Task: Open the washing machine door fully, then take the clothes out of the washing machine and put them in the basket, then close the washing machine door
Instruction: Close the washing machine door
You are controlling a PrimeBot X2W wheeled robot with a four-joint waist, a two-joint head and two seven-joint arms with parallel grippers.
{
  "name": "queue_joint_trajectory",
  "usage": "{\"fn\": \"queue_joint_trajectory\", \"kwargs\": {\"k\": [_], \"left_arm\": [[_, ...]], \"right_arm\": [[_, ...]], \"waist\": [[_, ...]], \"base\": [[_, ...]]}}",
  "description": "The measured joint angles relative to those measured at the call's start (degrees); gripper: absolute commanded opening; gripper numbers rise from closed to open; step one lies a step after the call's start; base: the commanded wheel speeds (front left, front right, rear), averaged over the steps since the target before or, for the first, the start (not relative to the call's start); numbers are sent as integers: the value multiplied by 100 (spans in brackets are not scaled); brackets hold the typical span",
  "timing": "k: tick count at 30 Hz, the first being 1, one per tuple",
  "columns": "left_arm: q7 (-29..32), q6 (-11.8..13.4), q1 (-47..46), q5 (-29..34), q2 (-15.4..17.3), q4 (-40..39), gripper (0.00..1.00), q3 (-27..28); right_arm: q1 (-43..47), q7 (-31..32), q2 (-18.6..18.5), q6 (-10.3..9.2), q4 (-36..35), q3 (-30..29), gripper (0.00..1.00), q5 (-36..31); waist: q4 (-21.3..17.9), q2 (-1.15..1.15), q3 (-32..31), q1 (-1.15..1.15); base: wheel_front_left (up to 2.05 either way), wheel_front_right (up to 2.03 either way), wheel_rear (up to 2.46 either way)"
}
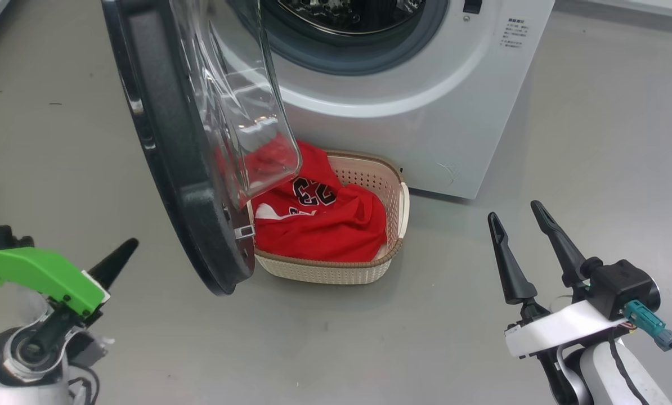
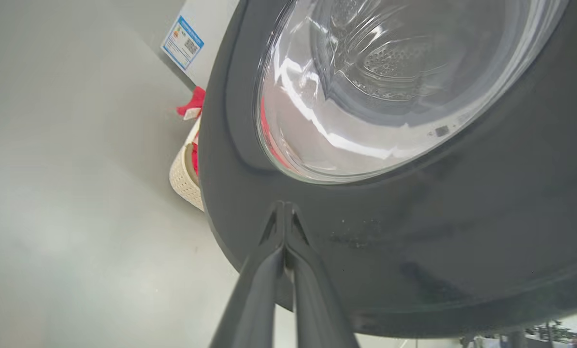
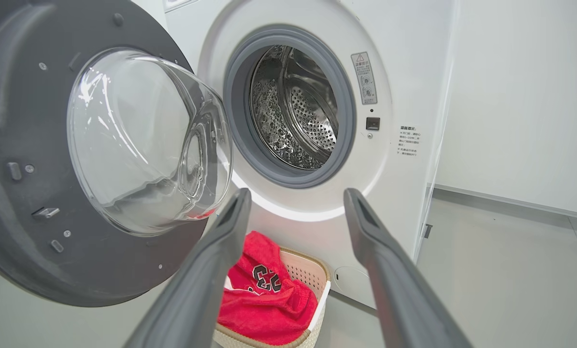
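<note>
Beside the washing machine door (image 1: 161, 140), left end effector (image 2: 284, 207) clenched, right end effector (image 1: 513, 210) released

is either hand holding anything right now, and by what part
Nothing is held. The left hand is shut and empty, tips by the round black-rimmed glass door; the right hand is open and empty.

Red clothes (image 1: 325, 225), cream perforated basket (image 1: 325, 273), white washing machine (image 1: 426, 112), black-rimmed door (image 1: 167, 163).
</note>
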Motion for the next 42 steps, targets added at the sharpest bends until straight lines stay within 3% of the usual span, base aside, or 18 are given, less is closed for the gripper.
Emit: {"fn": "queue_joint_trajectory", "kwargs": {"k": [3,6,22,31,32,33,34,36,42], "left_arm": [[-475,-274,179,743,288,-233,0,-188],[-935,-365,360,1305,486,-464,0,-302],[-3619,-420,1037,2984,610,-1432,0,-564],[-4507,-421,1489,3532,544,-1494,0,-942],[-4564,-421,1525,3570,527,-1475,30,-981],[-4638,-421,1564,3678,528,-1462,30,-1036],[-4638,-421,1564,3678,528,-1462,58,-1036],[-4759,-421,1638,3791,527,-1435,100,-1113],[-5021,-421,1783,3875,486,-1265,100,-1296]], "right_arm": [[15,0,32,0,30,8,100,0],[51,0,62,0,44,22,100,0],[118,-5,120,1,79,124,100,-1],[147,-7,126,1,85,132,100,-1],[160,-7,127,1,86,132,100,-1],[176,-7,129,1,87,132,100,-1],[176,-7,129,1,87,132,100,-1],[201,-7,137,1,90,130,100,-1],[207,-7,162,-45,98,107,100,-1]], "waist": [[47,0,-69,0],[90,0,-140,0],[160,0,-325,0],[151,0,-361,0],[150,0,-364,0],[149,0,-368,0],[149,0,-368,0],[148,0,-375,0],[138,0,-409,0]], "base": [[0,0,0],[0,0,0],[0,0,0],[0,0,0],[0,0,0],[0,0,0],[0,0,0],[0,0,0],[0,0,0]]}}
